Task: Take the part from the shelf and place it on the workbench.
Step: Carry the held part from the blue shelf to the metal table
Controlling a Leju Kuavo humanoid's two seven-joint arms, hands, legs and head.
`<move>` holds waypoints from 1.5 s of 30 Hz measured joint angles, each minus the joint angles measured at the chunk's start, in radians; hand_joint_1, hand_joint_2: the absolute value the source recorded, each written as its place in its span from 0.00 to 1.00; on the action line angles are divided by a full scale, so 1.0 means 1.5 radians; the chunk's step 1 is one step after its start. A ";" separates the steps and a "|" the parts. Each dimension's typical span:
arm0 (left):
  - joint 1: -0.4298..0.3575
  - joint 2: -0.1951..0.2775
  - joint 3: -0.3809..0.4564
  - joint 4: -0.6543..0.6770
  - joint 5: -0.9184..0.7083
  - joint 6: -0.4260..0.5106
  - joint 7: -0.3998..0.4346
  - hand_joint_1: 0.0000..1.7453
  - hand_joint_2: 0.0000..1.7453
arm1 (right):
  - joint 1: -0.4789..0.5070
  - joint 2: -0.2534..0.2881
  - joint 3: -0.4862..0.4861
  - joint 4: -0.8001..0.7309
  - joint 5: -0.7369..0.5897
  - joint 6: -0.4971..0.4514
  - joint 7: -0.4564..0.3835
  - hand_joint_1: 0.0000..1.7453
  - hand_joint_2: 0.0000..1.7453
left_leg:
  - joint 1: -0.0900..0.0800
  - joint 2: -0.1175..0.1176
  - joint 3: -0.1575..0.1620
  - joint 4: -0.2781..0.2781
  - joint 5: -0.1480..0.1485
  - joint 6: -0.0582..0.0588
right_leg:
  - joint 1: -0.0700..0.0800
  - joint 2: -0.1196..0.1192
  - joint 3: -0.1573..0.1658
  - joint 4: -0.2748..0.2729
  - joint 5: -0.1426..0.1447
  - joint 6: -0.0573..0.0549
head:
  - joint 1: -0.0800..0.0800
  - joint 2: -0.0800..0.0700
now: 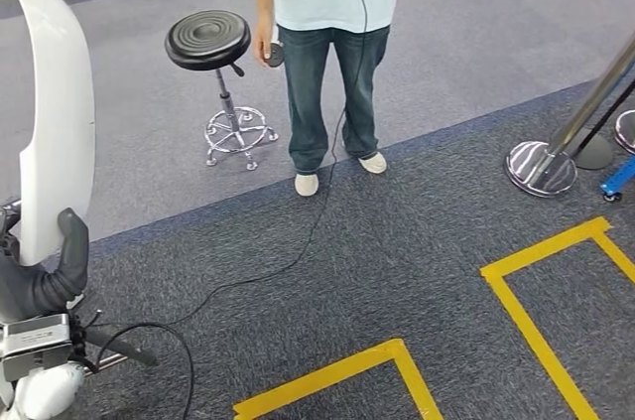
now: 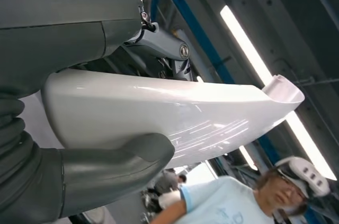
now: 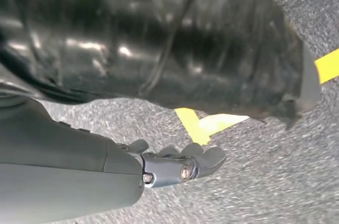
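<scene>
Holding the part (image 1: 53,112) upright at the left edge of the head view, the left hand (image 1: 53,276) has its thick grey thumb wrapped over the lower end of the piece, with the fingers (image 2: 160,44) behind it on the far side. The part is a long, glossy white moulded shell, smooth and gently curved, broad along its body and tapering toward one end. In the left wrist view its surface throws back streaks of ceiling light, and the far end finishes in a small upturned lip. The thumb presses against one face there, and the darker fingers lie against the opposite face, so the shell sits clamped between them, running well out beyond the fingertips.

The right hand (image 3: 176,163) hangs low over grey carpet (image 3: 256,181), its fingers stretched out nearly straight and close together with nothing between them. Yellow tape (image 3: 196,126) crosses the carpet just beyond those fingertips.

Ahead of the robot a person (image 1: 333,53) in a pale blue shirt and jeans stands on the carpet, a small dark object in one hand. A black round stool (image 1: 209,43) on a chrome base stands beside the person, and a black cable (image 1: 285,261) trails over the floor toward the robot.
</scene>
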 joint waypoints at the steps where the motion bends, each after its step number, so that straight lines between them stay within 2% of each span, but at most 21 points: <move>1: 0.001 0.000 0.000 0.001 0.000 0.000 0.000 1.00 1.00 | 0.000 0.000 0.000 0.000 0.000 0.000 0.000 0.00 0.00 | 0.002 0.002 -0.011 0.022 -0.004 -0.002 | 0.000 -0.010 0.001 0.000 -0.002 0.000 | 0.000 0.000; 3: 0.001 0.000 0.000 0.002 0.000 0.000 0.000 1.00 1.00 | 0.000 0.000 -0.001 0.000 0.000 0.000 0.000 0.00 0.00 | 0.003 0.007 0.006 -0.011 0.025 -0.002 | 0.001 -0.027 0.005 0.000 -0.005 0.002 | 0.000 0.000; 6: 0.000 0.000 0.000 0.003 0.000 0.000 0.000 1.00 1.00 | -0.001 0.000 -0.001 0.000 0.000 0.000 0.000 0.00 0.00 | -0.004 0.049 0.073 -0.139 0.075 0.007 | 0.004 -0.049 0.014 0.000 -0.013 0.010 | 0.000 0.000; 8: 0.000 0.000 -0.001 0.003 0.000 0.000 0.000 1.00 1.00 | -0.001 0.000 -0.001 0.000 0.000 0.000 0.000 0.00 0.00 | -0.011 0.060 0.082 -0.160 0.074 0.017 | 0.007 -0.062 0.017 -0.001 -0.016 0.017 | 0.000 0.000; 9: 0.000 0.000 -0.001 0.003 -0.001 0.000 0.000 1.00 1.00 | -0.002 0.000 -0.001 -0.001 0.000 0.001 0.000 0.00 0.00 | -0.011 0.050 0.081 -0.162 0.075 0.021 | 0.007 -0.069 0.020 -0.002 -0.017 0.021 | 0.000 0.000; 12: -0.001 0.000 -0.001 0.003 -0.002 0.000 0.000 1.00 1.00 | -0.001 0.002 -0.001 -0.007 0.005 0.006 0.005 0.00 0.00 | -0.007 0.027 0.084 -0.171 0.079 0.033 | 0.004 -0.035 0.010 0.027 -0.042 0.031 | 0.003 0.000; 14: -0.003 -0.001 -0.001 0.004 -0.003 0.000 0.000 1.00 1.00 | 0.000 0.002 -0.002 -0.010 0.011 0.011 0.010 0.00 0.00 | -0.005 0.013 0.085 -0.172 0.080 0.038 | 0.003 0.002 -0.030 0.108 -0.082 0.032 | 0.006 0.000; 16: -0.003 -0.001 -0.001 0.004 -0.004 0.000 0.001 1.00 1.00 | 0.003 0.002 -0.004 -0.012 0.017 0.014 0.012 0.00 0.00 | -0.007 -0.005 0.085 -0.172 0.080 0.040 | 0.003 0.010 -0.072 0.182 -0.103 0.031 | 0.007 0.000; 18: -0.003 -0.001 -0.001 0.005 -0.005 -0.001 0.001 1.00 1.00 | 0.005 0.003 -0.007 -0.014 0.022 0.015 0.011 0.00 0.00 | -0.007 -0.025 0.087 -0.171 0.079 0.039 | 0.003 0.013 -0.076 0.167 -0.073 0.029 | 0.007 0.000; 21: -0.004 -0.002 -0.001 0.006 -0.007 -0.001 0.001 1.00 1.00 | 0.004 0.005 -0.011 -0.016 0.027 0.016 0.009 0.00 0.00 | -0.006 -0.050 0.087 -0.167 0.076 0.034 | 0.000 0.050 -0.027 0.042 -0.007 0.025 | 0.007 0.000; 23: -0.005 -0.003 -0.001 0.006 -0.009 -0.002 0.001 1.00 1.00 | 0.003 0.005 -0.013 -0.017 0.028 0.016 0.008 0.00 0.00 | -0.004 -0.064 0.081 -0.164 0.077 0.026 | 0.000 0.068 -0.009 0.007 -0.003 0.022 | 0.006 0.000; 25: -0.005 -0.003 -0.002 0.006 -0.009 -0.002 0.001 1.00 1.00 | 0.002 0.007 -0.014 -0.017 0.030 0.016 0.007 0.00 0.00 | -0.001 -0.077 0.077 -0.165 0.080 0.017 | 0.001 0.055 -0.003 0.002 -0.001 0.016 | 0.006 0.000; 27: -0.007 -0.003 -0.002 0.007 -0.009 -0.002 0.001 1.00 1.00 | 0.001 0.008 -0.016 -0.018 0.033 0.016 0.007 0.00 0.00 | -0.002 -0.056 0.066 -0.142 0.066 0.011 | -0.001 0.038 0.001 -0.003 0.001 0.008 | 0.003 0.000; 29: -0.010 -0.003 -0.003 0.008 -0.010 -0.002 0.001 1.00 1.00 | 0.000 0.009 -0.018 -0.018 0.034 0.016 0.007 0.00 0.00 | -0.003 -0.016 0.032 -0.070 0.029 0.005 | 0.000 0.018 0.005 -0.006 0.000 0.003 | 0.000 0.000; 32: -0.009 -0.003 -0.004 0.011 -0.010 -0.002 0.001 1.00 1.00 | 0.000 0.010 -0.022 -0.018 0.034 0.015 0.006 0.00 0.00 | 0.001 0.002 -0.011 0.018 0.002 0.000 | 0.004 -0.012 0.008 -0.006 -0.005 0.000 | -0.001 0.000; 34: -0.009 -0.003 -0.004 0.012 -0.010 -0.002 0.001 1.00 1.00 | -0.001 0.010 -0.024 -0.018 0.034 0.015 0.006 0.00 0.00 | 0.001 0.011 0.019 -0.037 0.040 0.002 | 0.005 -0.030 0.013 -0.006 -0.009 0.002 | -0.001 0.000; 36: -0.009 -0.003 -0.004 0.012 -0.010 -0.002 0.001 1.00 1.00 | -0.002 0.011 -0.024 -0.018 0.034 0.015 0.004 0.00 0.00 | -0.005 0.045 0.066 -0.126 0.072 0.009 | 0.007 -0.044 0.019 -0.005 -0.014 0.006 | -0.001 0.000; 38: -0.010 -0.003 -0.005 0.012 -0.010 -0.002 0.002 1.00 1.00 | -0.002 0.011 -0.024 -0.018 0.034 0.015 0.003 0.00 0.00 | -0.013 0.064 0.084 -0.162 0.075 0.017 | 0.009 -0.056 0.023 -0.006 -0.019 0.013 | -0.001 0.000; 40: -0.010 -0.003 -0.005 0.012 -0.010 -0.002 0.002 1.00 1.00 | -0.003 0.011 -0.024 -0.018 0.035 0.015 0.003 0.00 0.00 | -0.014 0.049 0.084 -0.167 0.075 0.025 | 0.010 -0.070 0.026 -0.007 -0.023 0.021 | -0.002 0.000; 42: -0.010 -0.003 -0.005 0.012 -0.010 -0.002 0.002 1.00 1.00 | -0.005 0.012 -0.024 -0.018 0.035 0.015 0.002 0.00 0.00 | -0.011 0.034 0.087 -0.173 0.077 0.032 | 0.008 -0.052 0.022 0.008 -0.038 0.028 | 0.000 0.000; 45: -0.012 -0.004 -0.006 0.012 -0.010 -0.002 0.002 1.00 1.00 | -0.006 0.012 -0.024 -0.018 0.035 0.015 0.001 0.00 0.00 | -0.008 0.012 0.089 -0.175 0.078 0.041 | 0.006 0.003 -0.038 0.127 -0.093 0.032 | 0.005 0.000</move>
